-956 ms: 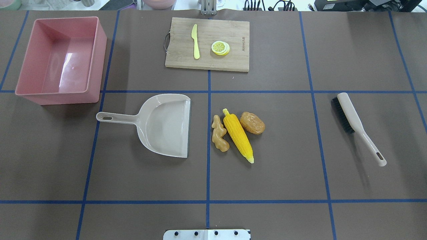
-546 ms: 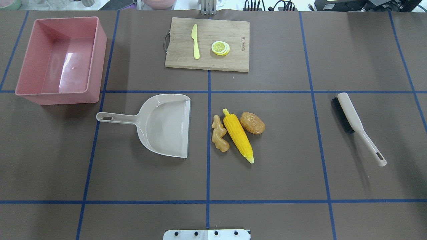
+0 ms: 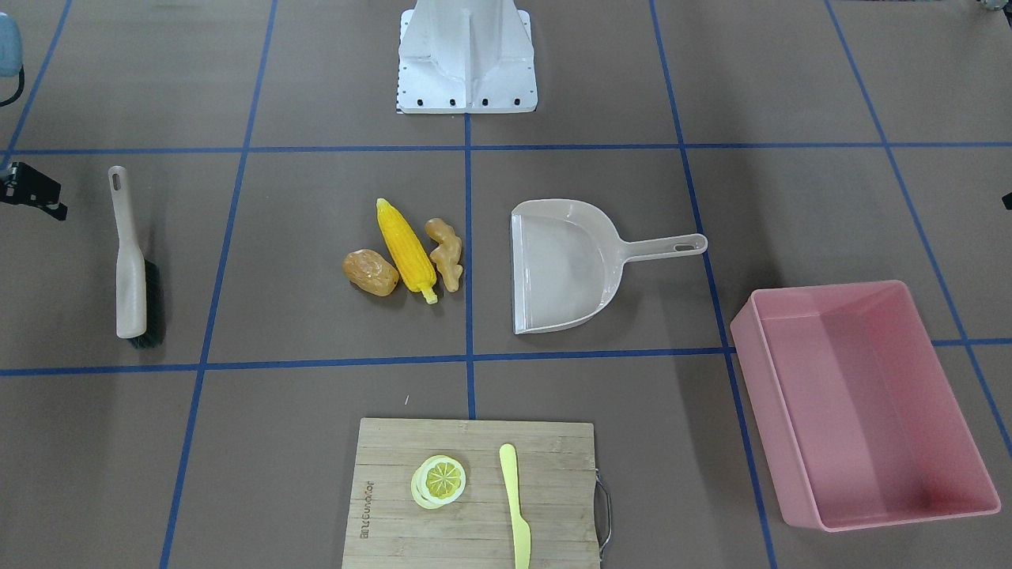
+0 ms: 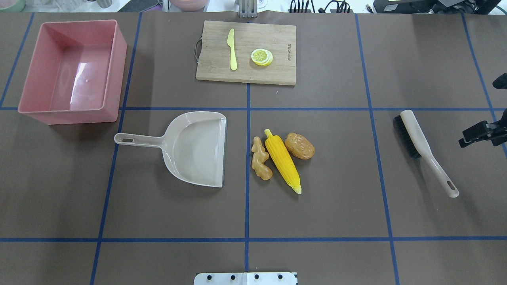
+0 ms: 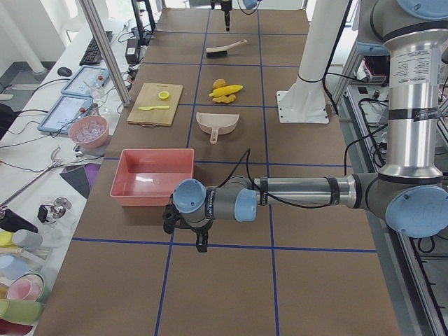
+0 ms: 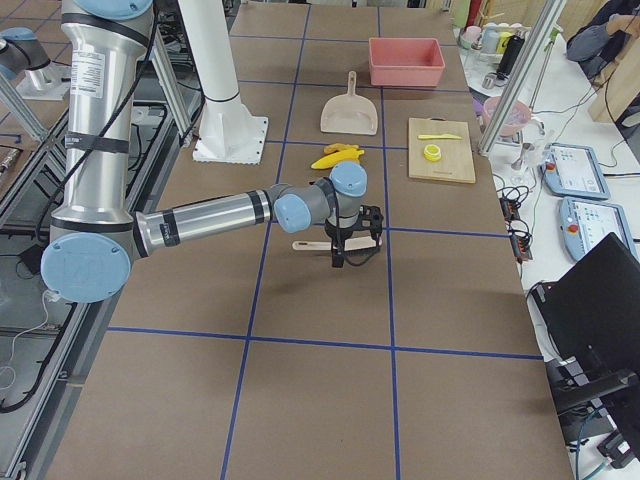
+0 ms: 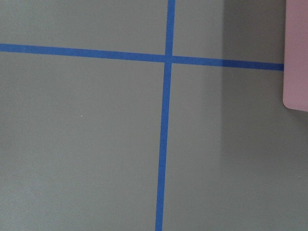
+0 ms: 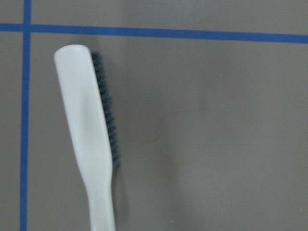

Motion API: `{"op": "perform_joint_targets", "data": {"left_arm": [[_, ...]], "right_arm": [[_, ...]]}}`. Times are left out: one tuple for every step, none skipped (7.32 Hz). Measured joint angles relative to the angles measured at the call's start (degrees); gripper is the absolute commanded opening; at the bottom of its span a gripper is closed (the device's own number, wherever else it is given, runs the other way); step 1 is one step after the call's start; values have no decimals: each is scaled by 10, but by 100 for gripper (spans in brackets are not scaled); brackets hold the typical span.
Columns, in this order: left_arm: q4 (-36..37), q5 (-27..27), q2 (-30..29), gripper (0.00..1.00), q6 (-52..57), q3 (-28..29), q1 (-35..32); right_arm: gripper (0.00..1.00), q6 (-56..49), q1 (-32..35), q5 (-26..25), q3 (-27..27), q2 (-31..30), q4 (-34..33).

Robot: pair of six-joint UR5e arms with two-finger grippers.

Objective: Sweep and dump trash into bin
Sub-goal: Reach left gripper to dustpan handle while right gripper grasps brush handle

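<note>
Corn (image 4: 282,160) laid mid-tabletop.
Its long axis is aimed at the robot-side edge, narrow tip nearest; left gripper (image 5: 199,241) and right gripper (image 4: 469,136) are open.

A long brown table (image 4: 317,209) is filling the middle of the room, and blue tape lines (image 4: 247,239) are crossing it in a grid. A white desk (image 5: 31,87) is running along one side, carrying a keyboard (image 5: 92,50), a mouse (image 5: 64,71) and two tablets (image 5: 70,112). Soft, even light is falling from above.
</note>
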Motion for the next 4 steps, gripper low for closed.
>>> {"op": "perform_joint_targets", "data": {"left_arm": [[0, 0, -5, 98, 0, -1, -2], [5, 0, -11, 98, 0, -7, -3], [29, 0, -21, 98, 0, -28, -2], [74, 5, -38, 98, 0, -66, 3]], "right_arm": [[100, 11, -27, -2, 9, -2, 1], [100, 15, -51, -7, 11, -5, 1], [100, 16, -76, -15, 12, -9, 1], [100, 17, -94, -22, 12, -11, 0]]}}
